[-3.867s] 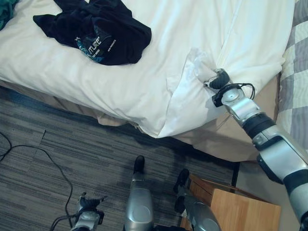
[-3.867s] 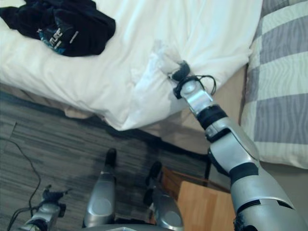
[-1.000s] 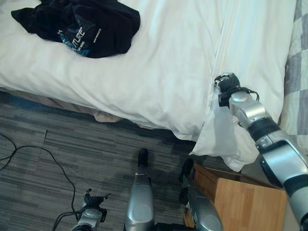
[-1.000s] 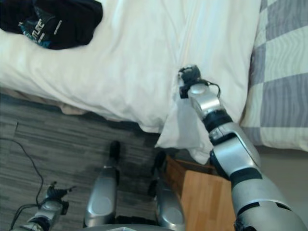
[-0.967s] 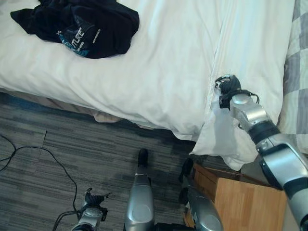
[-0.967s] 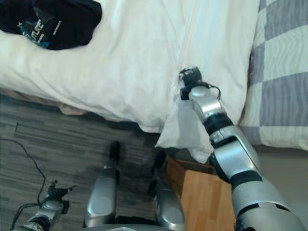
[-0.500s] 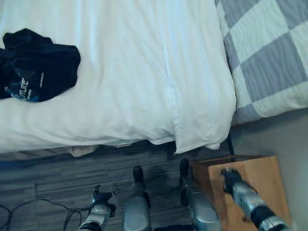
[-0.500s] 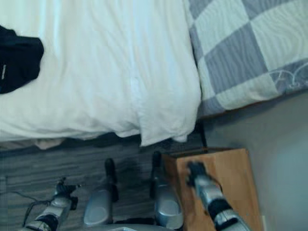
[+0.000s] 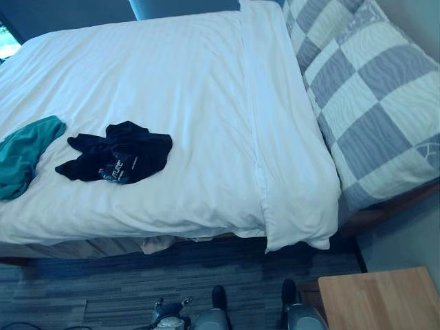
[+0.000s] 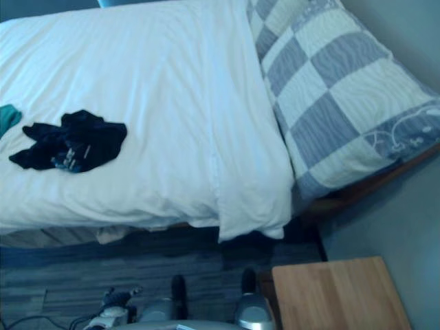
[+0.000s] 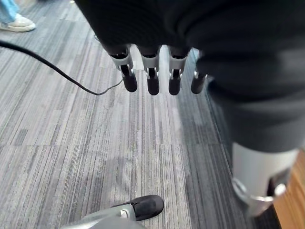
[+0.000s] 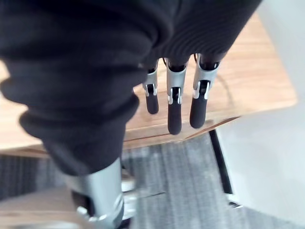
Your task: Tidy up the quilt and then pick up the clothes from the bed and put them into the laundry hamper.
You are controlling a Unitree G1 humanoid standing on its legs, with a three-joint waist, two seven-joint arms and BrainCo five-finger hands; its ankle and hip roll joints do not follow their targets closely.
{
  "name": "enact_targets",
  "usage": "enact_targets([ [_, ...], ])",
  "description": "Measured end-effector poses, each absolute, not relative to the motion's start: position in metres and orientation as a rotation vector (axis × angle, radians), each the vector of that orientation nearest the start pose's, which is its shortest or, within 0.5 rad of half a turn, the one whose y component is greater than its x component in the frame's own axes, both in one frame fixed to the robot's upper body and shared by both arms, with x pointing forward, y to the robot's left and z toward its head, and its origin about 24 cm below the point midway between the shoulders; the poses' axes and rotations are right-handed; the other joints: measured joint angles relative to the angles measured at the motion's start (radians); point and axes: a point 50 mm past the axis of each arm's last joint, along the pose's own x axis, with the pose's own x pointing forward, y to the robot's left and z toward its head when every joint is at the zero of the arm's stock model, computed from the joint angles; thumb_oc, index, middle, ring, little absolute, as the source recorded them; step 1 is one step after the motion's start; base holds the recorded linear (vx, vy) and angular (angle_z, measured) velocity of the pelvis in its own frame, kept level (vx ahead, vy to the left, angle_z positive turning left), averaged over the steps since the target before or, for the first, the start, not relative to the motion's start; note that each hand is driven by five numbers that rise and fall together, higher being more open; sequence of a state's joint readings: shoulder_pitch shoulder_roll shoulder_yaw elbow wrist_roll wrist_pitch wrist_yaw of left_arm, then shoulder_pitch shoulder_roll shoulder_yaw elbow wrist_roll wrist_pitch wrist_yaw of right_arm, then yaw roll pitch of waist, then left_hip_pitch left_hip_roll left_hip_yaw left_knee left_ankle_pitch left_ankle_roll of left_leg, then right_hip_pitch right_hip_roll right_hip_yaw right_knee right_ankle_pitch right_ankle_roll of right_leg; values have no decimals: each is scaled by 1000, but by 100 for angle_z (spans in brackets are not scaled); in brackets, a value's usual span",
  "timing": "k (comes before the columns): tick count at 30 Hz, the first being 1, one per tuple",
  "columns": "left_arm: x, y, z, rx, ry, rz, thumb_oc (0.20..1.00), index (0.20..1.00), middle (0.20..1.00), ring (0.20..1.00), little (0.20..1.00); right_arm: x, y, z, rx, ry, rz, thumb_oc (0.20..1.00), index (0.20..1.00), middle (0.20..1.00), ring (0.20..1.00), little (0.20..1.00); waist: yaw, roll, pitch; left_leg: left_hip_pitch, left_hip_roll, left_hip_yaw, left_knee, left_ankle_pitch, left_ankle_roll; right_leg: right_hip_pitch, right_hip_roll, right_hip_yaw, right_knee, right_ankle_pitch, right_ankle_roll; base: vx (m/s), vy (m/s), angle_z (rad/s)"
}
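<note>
The white quilt (image 9: 179, 82) lies spread flat over the bed, its corner hanging off the near edge. A crumpled black garment (image 9: 117, 159) rests on the quilt toward the left. A teal garment (image 9: 24, 158) lies at the bed's far left edge. My left hand (image 11: 150, 71) hangs at my side over the carpet with straight fingers and holds nothing. My right hand (image 12: 174, 105) hangs over the wooden nightstand (image 12: 248, 76), fingers straight and empty.
A grey and white checked pillow (image 9: 371, 103) lies at the head of the bed on the right. The nightstand (image 9: 378, 302) stands by the bed's near right corner. Striped grey carpet (image 11: 71, 143) runs along the bed. A person's shoe (image 11: 16, 21) shows far off.
My right hand has let go of the quilt's corner and dropped to my side over the nightstand. The quilt now lies flat. The camera has shifted and takes in more of the bed.
</note>
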State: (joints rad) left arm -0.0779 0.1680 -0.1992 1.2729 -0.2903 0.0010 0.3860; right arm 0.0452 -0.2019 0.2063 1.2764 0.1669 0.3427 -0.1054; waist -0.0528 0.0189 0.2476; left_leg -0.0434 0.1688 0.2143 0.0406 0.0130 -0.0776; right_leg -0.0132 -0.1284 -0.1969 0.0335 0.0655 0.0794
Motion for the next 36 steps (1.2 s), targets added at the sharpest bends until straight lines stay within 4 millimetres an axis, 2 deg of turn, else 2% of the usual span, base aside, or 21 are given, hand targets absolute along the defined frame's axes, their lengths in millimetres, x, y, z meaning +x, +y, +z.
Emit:
enact_targets([
  [3, 95, 232, -160, 266, 1224, 498, 1000, 1000, 1000, 1000, 1000, 8, -229, -172, -270, 1729, -158, 1000, 1000, 1000, 1000, 1000, -24, -35, -1, -38, 75, 65, 154, -20, -9, 23, -52, -57, 17, -7, -11, 164, 423, 56],
  [5, 82, 237, -162, 200, 1269, 575, 1000, 1000, 1000, 1000, 1000, 10, -240, -169, -246, 1720, -213, 1000, 1000, 1000, 1000, 1000, -26, -55, -8, -36, 98, -20, 166, -25, -34, 25, -80, -57, 16, -13, -2, 131, 390, 9],
  [7, 64, 238, -165, 122, 1314, 661, 1000, 1000, 1000, 1000, 1000, 24, -265, -162, -263, 1658, -298, 1000, 1000, 1000, 1000, 1000, -24, -36, -20, -1, 131, -155, 104, -28, -42, 0, -106, -4, 35, -23, 14, 160, 493, -25],
  [9, 58, 233, -166, 84, 1324, 711, 1000, 1000, 1000, 1000, 1000, 30, -282, -156, -296, 1620, -346, 1000, 1000, 1000, 1000, 1000, -24, -10, -32, 9, 140, -211, 66, -54, 2, -40, -115, 56, 70, -45, 48, 250, 853, -7],
  [10, 56, 241, -164, 43, 1293, 803, 1000, 1000, 1000, 1000, 1000, 36, -275, -159, -218, 1577, -390, 1000, 1000, 1000, 1000, 1000, -17, -60, -32, -28, 62, -228, 131, -58, -113, -77, -184, 167, 121, -77, 61, 184, 809, 29],
  [11, 51, 248, -163, 47, 1294, 842, 1000, 1000, 1000, 1000, 1000, 31, -264, -163, -169, 1591, -399, 1000, 1000, 1000, 1000, 1000, -14, -104, -33, -69, 11, -227, 202, -90, -90, -85, -216, 219, 122, -99, 36, 159, 792, 39],
  [13, 51, 251, -162, 81, 1302, 849, 1000, 1000, 1000, 1000, 1000, 28, -247, -168, -98, 1598, -402, 1000, 1000, 1000, 1000, 1000, 5, -127, -26, -156, -28, -212, 348, -164, -42, -76, -250, 236, 119, -121, -13, 184, 835, 38],
  [14, 46, 259, -160, 146, 1310, 828, 1000, 1000, 1000, 1000, 1000, 20, -229, -173, -68, 1618, -384, 1000, 1000, 1000, 1000, 1000, 15, -141, -28, -220, -48, -190, 460, -220, -12, -49, -273, 246, 131, -58, -45, 175, 773, 53],
  [16, 46, 254, -161, 248, 1311, 718, 1000, 1000, 1000, 1000, 1000, 14, -221, -175, -62, 1624, -398, 1000, 1000, 1000, 1000, 1000, 33, -123, -19, -234, -94, -214, 495, -242, 11, -87, -309, 238, 200, 16, 1, 119, 496, 57],
  [17, 42, 248, -163, 301, 1317, 657, 1000, 1000, 1000, 1000, 1000, 13, -217, -175, -36, 1621, -411, 1000, 1000, 1000, 1000, 1000, 23, -96, -25, -237, -110, -198, 478, -227, 35, -136, -325, 248, 356, 22, 3, 199, 638, 50],
  [19, 46, 247, -163, 371, 1307, 538, 1000, 1000, 1000, 1000, 1000, 20, -216, -175, -89, 1592, -372, 1000, 1000, 1000, 1000, 1000, 47, -69, -28, -193, -147, -107, 364, -200, 55, -209, -346, 251, 355, 273, -23, 270, 604, -11],
  [20, 47, 246, -164, 378, 1306, 513, 1000, 1000, 1000, 1000, 1000, 28, -220, -174, -121, 1564, -368, 1000, 1000, 1000, 1000, 1000, 44, -35, -22, -180, -139, -126, 312, -170, 76, -245, -323, 285, 372, 262, 6, 244, 443, -54],
  [21, 49, 251, -162, 384, 1318, 504, 1000, 1000, 1000, 1000, 1000, 40, -223, -173, -132, 1532, -388, 1000, 1000, 1000, 1000, 1000, 26, 13, -2, -136, -131, -127, 235, -140, 106, -258, -229, 312, 402, 88, 83, 169, 372, -42],
  [22, 45, 252, -163, 377, 1341, 512, 1000, 1000, 1000, 1000, 1000, 42, -228, -171, -130, 1524, -412, 1000, 1000, 1000, 1000, 1000, 20, 29, -7, -103, -127, -113, 167, -128, 109, -260, -171, 309, 400, 9, 80, 126, 382, -40],
  [24, 41, 257, -162, 383, 1359, 524, 1000, 1000, 1000, 1000, 1000, 41, -232, -170, -142, 1524, -429, 1000, 1000, 1000, 1000, 1000, 2, 24, -10, -76, -129, -93, 109, -95, 121, -263, -113, 255, 398, -42, 74, 112, 273, -65],
  [25, 31, 267, -160, 385, 1399, 556, 1000, 1000, 1000, 1000, 1000, 64, -231, -168, -169, 1463, -394, 1000, 1000, 1000, 1000, 1000, 0, 8, -3, -19, -132, -10, -3, -49, 140, -322, -4, 121, 371, -100, 44, 128, 169, -97],
  [27, 48, 259, -161, 354, 1375, 553, 1000, 1000, 1000, 1000, 1000, 66, -232, -167, -162, 1431, -385, 1000, 1000, 1000, 1000, 1000, -53, -15, 7, -21, -150, -29, -24, -46, 145, -316, 62, 104, 249, -86, 76, 106, 105, -27],
  [31, 100, 238, -157, 348, 1215, 450, 1000, 1000, 1000, 1000, 1000, 36, -228, -172, -143, 1508, -373, 1000, 1000, 1000, 1000, 1000, -107, -56, 10, -18, -165, -96, -20, -32, 125, -266, 98, 138, 214, -89, 31, 233, 140, 77],
  [32, 105, 232, -157, 370, 1196, 412, 1000, 1000, 1000, 1000, 1000, 31, -227, -173, -146, 1519, -378, 1000, 1000, 1000, 1000, 1000, -115, -54, 8, -4, -166, -85, -12, -37, 112, -255, 95, 123, 206, -91, 26, 204, 174, 75],
  [34, 112, 223, -157, 414, 1160, 353, 1000, 1000, 1000, 1000, 1000, 41, -243, -168, -182, 1491, -414, 1000, 1000, 1000, 1000, 1000, -122, -26, 5, -9, -107, 3, 175, -120, 64, -238, 77, 78, 264, -138, -62, 465, 471, 37],
  [36, 110, 225, -157, 362, 1174, 415, 1000, 1000, 1000, 1000, 1000, 46, -252, -165, -169, 1466, -447, 1000, 1000, 1000, 1000, 1000, -139, -17, 5, -7, -62, 53, 246, -158, 45, -202, 53, 53, 267, -146, -105, 295, 335, 37],
])
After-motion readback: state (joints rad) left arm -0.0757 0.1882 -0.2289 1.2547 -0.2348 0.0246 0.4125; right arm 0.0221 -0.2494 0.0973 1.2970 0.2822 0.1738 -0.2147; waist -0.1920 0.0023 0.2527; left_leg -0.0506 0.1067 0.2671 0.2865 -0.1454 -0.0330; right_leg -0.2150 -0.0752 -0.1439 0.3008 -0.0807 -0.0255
